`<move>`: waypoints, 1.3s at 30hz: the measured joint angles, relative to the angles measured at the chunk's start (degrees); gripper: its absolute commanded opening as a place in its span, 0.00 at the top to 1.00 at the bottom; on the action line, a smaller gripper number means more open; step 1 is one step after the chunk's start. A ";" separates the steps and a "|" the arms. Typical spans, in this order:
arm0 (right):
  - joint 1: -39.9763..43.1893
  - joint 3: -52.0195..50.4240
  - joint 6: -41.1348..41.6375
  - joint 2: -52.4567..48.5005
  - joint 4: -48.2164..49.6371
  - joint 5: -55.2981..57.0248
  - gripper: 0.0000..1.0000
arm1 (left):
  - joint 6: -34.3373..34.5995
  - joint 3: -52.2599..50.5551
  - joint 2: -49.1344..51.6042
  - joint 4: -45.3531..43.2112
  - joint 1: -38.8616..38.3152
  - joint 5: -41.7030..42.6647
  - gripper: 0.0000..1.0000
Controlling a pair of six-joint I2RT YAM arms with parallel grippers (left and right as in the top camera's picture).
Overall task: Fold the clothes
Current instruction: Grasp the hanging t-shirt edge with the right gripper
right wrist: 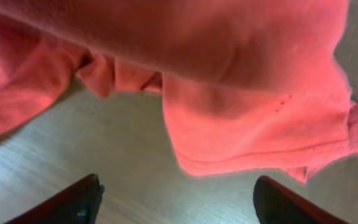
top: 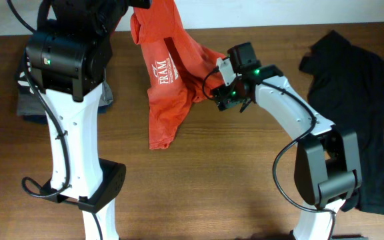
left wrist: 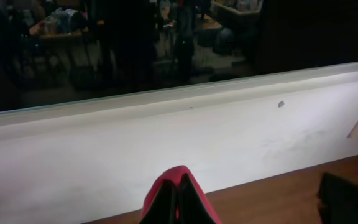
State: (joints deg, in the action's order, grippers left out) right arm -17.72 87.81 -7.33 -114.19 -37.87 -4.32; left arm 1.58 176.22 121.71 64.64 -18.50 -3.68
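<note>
The clothes, a red-orange T-shirt point(top: 169, 87) with white lettering, hang from the top of the overhead view and trail down onto the wooden table point(top: 219, 173). My left gripper point(left wrist: 179, 205) is shut on a pinch of the T-shirt point(left wrist: 180, 177), which wraps over its tips and is lifted high above the table. My right gripper point(top: 227, 99) is at the shirt's right edge. In the right wrist view it point(right wrist: 179, 205) is open, low over the wood, with nothing between its fingers. The shirt's hem point(right wrist: 260, 143) hangs just ahead of them.
A crumpled black garment point(top: 359, 100) covers the table's right side. Folded grey and dark garments point(top: 29, 100) lie at the left, partly under my left arm point(top: 72, 120). A white wall point(left wrist: 166, 137) runs behind the table.
</note>
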 measured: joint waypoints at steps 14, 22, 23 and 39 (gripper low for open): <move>-1.49 -4.63 0.02 -2.99 7.74 5.42 0.32 | 0.00 0.00 0.04 0.85 0.00 0.00 0.99; -3.98 -4.70 -0.70 -7.02 10.23 6.40 0.32 | 0.00 -0.02 0.66 1.27 0.00 -0.24 0.99; -3.98 -4.74 -0.76 -7.54 10.60 6.97 0.33 | 0.00 -0.04 0.70 1.40 0.00 -0.46 0.99; -3.98 -4.74 0.17 -7.89 13.14 16.55 0.96 | 0.00 -1.92 0.83 1.64 0.00 -2.82 0.99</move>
State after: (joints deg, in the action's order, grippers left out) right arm -21.69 83.07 -7.16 -122.08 -24.73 12.23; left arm 1.58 174.30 122.54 66.28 -18.50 -6.50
